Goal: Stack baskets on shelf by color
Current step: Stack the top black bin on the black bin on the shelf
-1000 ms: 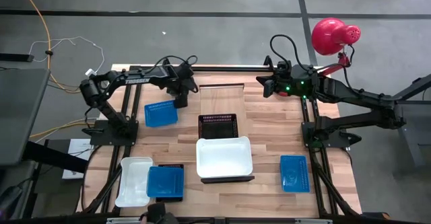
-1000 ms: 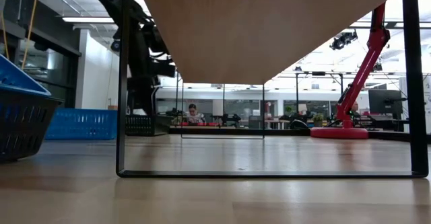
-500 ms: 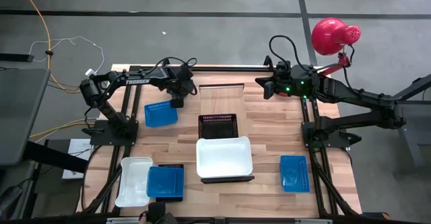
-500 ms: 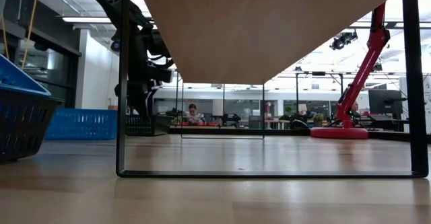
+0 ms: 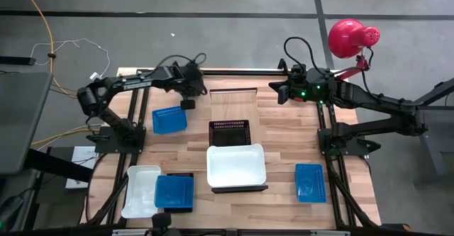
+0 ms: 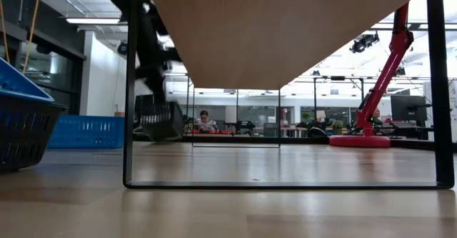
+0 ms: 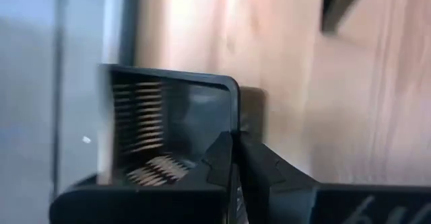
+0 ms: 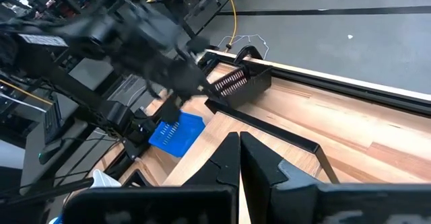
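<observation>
My left gripper (image 7: 234, 150) is shut on a small black mesh basket (image 6: 158, 119), which hangs tilted above the table's far left, beside the shelf (image 5: 234, 108). The right wrist view also shows this basket (image 8: 239, 80). On the shelf rest another black basket (image 5: 230, 132) and a white basket (image 5: 236, 165). A blue basket (image 5: 169, 120) lies on the table under my left arm. My right gripper (image 8: 239, 150) is shut on nothing and hovers at the far right (image 5: 278, 93). My left gripper pinches one side wall of the black basket at its rim (image 7: 234, 126), near a corner, with one finger inside the basket and one outside. The basket is lifted clear of the table and hangs tilted below the fingers.
At the near left lie a white basket (image 5: 140, 190) and a blue basket (image 5: 174, 190) sitting on a black one. A further blue basket (image 5: 310, 181) lies near right. A red lamp (image 5: 349, 37) stands at the far right corner.
My left gripper has shut on the black basket that stood on the table beside the blue one. It has risen and drawn slightly toward the far edge. The basket is now lifted clear and tipped.
</observation>
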Available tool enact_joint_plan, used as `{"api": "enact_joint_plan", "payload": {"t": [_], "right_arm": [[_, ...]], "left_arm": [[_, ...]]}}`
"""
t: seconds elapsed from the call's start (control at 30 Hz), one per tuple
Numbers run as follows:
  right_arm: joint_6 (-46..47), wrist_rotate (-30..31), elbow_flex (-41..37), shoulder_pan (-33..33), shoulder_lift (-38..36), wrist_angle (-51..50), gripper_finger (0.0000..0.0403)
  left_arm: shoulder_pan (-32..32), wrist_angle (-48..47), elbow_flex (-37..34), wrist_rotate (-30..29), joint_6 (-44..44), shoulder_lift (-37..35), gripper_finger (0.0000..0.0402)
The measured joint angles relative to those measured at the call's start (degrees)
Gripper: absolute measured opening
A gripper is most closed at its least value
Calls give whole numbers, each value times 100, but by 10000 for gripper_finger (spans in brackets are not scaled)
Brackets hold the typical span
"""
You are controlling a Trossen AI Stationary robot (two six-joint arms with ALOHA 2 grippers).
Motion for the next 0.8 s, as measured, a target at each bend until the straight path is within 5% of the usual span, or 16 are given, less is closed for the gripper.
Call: {"api": "enact_joint_plan", "payload": {"t": [0.37,0.6,0.8], "right_arm": [[-23,-141,0,0,0,0,0],[-96,-233,0,0,0,1,0],[-174,-233,0,0,0,0,0]], "left_arm": [[-354,-554,1416,-203,494,-1672,0],[-1948,-1464,2949,-519,1251,-1704,0],[-3478,-1598,3386,-740,2299,-1367,0]]}}
